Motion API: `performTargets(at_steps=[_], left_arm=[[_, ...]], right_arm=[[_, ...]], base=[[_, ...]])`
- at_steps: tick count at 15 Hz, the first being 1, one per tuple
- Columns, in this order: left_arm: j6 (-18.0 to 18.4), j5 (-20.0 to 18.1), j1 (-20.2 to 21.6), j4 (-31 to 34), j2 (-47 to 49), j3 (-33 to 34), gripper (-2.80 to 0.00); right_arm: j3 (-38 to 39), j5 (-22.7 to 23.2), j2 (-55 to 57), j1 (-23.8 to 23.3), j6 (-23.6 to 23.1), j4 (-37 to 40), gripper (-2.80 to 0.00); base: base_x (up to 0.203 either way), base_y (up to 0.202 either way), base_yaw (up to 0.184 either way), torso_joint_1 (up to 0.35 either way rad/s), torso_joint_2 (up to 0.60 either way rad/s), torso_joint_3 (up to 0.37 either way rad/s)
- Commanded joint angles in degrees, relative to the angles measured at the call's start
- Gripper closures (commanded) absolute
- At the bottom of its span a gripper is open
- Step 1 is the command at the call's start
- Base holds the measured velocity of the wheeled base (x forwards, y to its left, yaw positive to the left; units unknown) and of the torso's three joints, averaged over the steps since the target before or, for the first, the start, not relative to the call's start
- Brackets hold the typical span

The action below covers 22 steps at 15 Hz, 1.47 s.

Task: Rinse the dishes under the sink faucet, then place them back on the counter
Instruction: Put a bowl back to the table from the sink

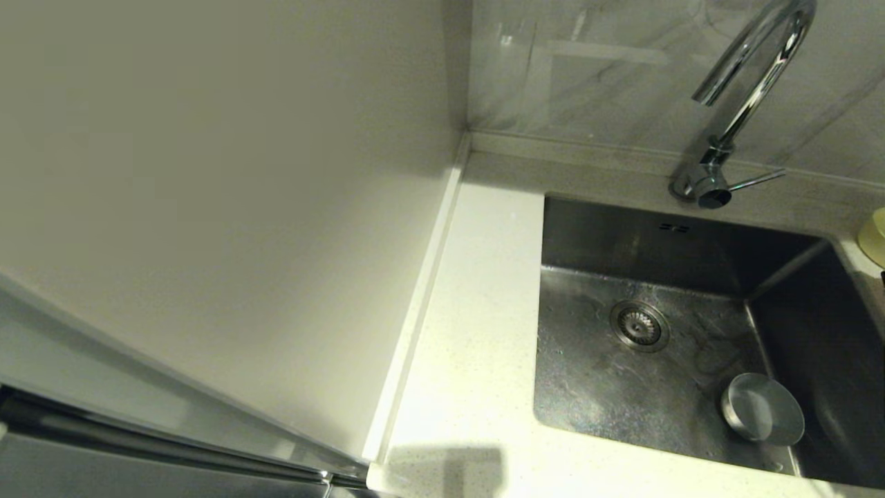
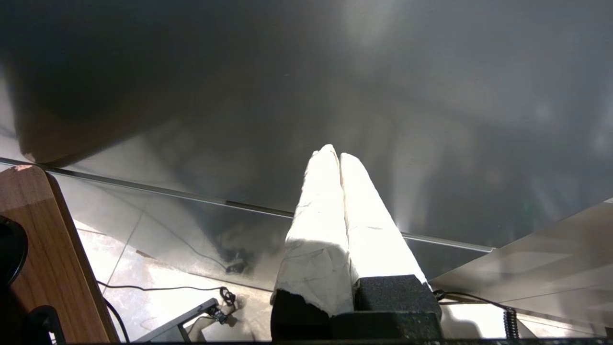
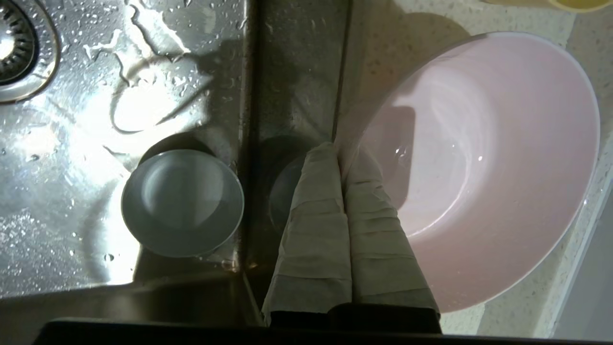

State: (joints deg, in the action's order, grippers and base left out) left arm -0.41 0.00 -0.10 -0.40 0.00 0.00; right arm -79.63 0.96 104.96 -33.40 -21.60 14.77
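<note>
My right gripper is shut on the rim of the pale pink bowl, one finger inside it and one outside. The bowl is over the speckled counter, just beside the sink's right wall; I cannot tell whether it rests there. The grey-blue bowl sits upright on the wet sink floor, in the front right corner. A yellow bowl shows at the counter's far right edge. The chrome faucet arches over the basin with no water running. My left gripper is shut and empty, parked low.
The drain strainer lies mid-basin, with overflow slots on the back wall. The faucet's lever points right. A strip of white counter runs left of the sink, bounded by a plain off-white side panel.
</note>
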Motion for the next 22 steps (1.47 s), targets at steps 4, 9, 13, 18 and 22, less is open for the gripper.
performTargets(at_steps=[4, 9, 13, 18, 22], left_arm=[[0.0, 0.0, 0.0, 0.0, 0.0, 0.2, 0.0], [0.0, 0.0, 0.0, 0.0, 0.0, 0.2, 0.0], [0.0, 0.0, 0.0, 0.0, 0.0, 0.2, 0.0], [0.0, 0.0, 0.0, 0.0, 0.0, 0.2, 0.0], [0.0, 0.0, 0.0, 0.0, 0.0, 0.2, 0.0]], right_arm=[[-5.1, -0.2, 4.3, 0.0, 0.6, -0.2, 0.0], [-7.4, -1.1, 6.3, -1.4, 0.3, -0.3, 0.0], [-8.0, -1.1, 6.7, -2.6, 0.3, -0.2, -2.8], [-8.4, -1.1, 4.9, -2.8, 0.7, -0.2, -2.8], [-4.9, 2.1, -5.0, -2.8, 1.6, -0.1, -2.8]], base=[[0.0, 0.0, 0.0, 0.0, 0.0, 0.0], [0.0, 0.0, 0.0, 0.0, 0.0, 0.0], [0.0, 0.0, 0.0, 0.0, 0.0, 0.0], [0.0, 0.0, 0.0, 0.0, 0.0, 0.0], [0.0, 0.0, 0.0, 0.0, 0.0, 0.0]])
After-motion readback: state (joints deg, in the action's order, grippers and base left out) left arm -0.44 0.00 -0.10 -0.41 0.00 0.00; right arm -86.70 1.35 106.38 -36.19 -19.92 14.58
